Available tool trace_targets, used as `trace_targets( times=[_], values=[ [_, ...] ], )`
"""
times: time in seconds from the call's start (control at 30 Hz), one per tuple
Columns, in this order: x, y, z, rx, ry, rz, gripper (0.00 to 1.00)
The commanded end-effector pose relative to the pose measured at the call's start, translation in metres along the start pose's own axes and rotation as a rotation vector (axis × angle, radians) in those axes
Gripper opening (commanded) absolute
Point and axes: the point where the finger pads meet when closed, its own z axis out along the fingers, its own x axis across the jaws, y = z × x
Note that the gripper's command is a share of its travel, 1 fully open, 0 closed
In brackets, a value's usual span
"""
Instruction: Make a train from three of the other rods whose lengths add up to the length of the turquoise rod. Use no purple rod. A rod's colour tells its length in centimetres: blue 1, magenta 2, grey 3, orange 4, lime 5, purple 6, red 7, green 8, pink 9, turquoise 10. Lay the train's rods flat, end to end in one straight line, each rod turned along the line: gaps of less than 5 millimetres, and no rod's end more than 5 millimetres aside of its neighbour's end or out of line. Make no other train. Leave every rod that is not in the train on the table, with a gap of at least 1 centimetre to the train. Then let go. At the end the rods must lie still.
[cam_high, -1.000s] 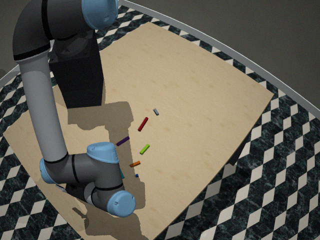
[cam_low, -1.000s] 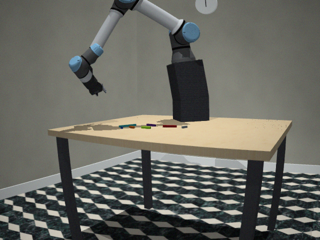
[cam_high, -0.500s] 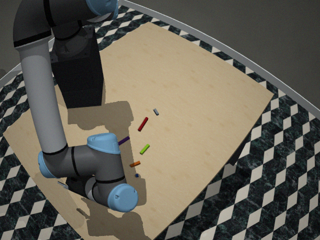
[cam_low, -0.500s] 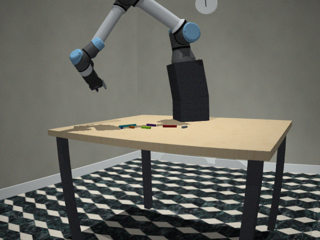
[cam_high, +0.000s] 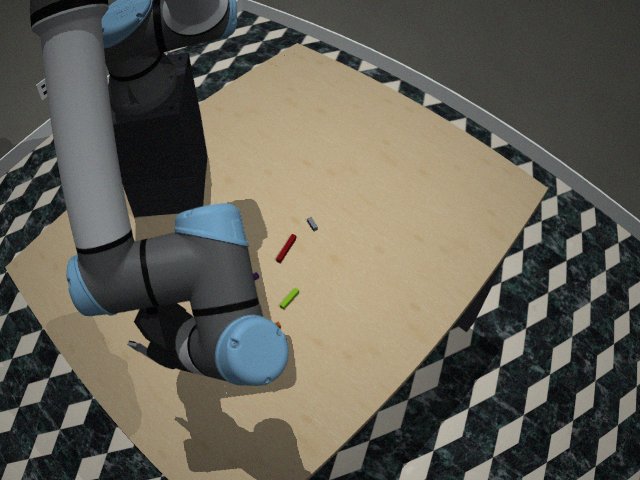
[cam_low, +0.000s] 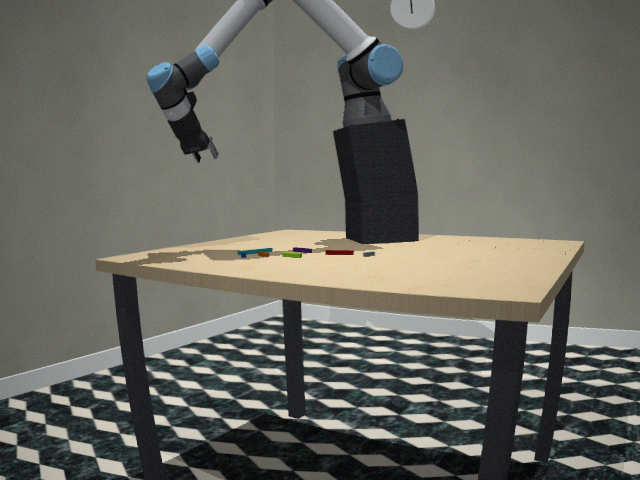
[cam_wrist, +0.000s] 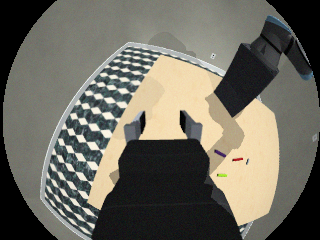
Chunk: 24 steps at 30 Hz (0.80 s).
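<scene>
1. While the pincer (cam_low: 205, 153) hangs high above the table (cam_low: 465, 289) with its fingers spread wide and nothing between them, no rod has been picked and no train has been begun.
2. A set of three adding to ten must be chosen first: blue, orange and lime fit, and the purple rod (cam_low: 302, 250) is to be left alone.
3. A descent straight down over the chosen rod's middle is advised, with the fingers turned across its width, so that neighbours are not nudged.
4. The turquoise rod (cam_low: 254, 251) lies below the pincer and slightly toward the arm's base, with the blue rod (cam_low: 242, 255) touching or just beside its near end and the orange rod (cam_low: 263, 253) just beside it.
5. Farther out toward the base lie the lime rod (cam_high: 288, 298), then the red rod (cam_high: 285, 248) and the grey rod (cam_high: 312, 223), each apart from the others.
6. An open stretch of table well apart from these should be picked for the train, judged from the crowding near the turquoise rod.
</scene>
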Motion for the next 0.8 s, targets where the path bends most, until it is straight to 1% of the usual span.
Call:
trace_targets(
  times=[0.0, 0.17, 0.23, 0.43, 0.57, 0.73, 0.77],
  values=[
    [0.031, -0.006, -0.039, -0.101, 0.000, 0.087, 1.00],
    [0.065, -0.013, -0.076, -0.203, 0.008, 0.168, 1.00],
    [0.065, -0.013, -0.076, -0.203, 0.008, 0.168, 1.00],
    [0.114, -0.023, -0.121, -0.342, 0.031, 0.265, 1.00],
    [0.144, -0.029, -0.144, -0.421, 0.052, 0.314, 1.00],
    [0.186, -0.038, -0.172, -0.527, 0.088, 0.372, 1.00],
    [0.186, -0.038, -0.172, -0.527, 0.088, 0.372, 1.00]
  ],
)
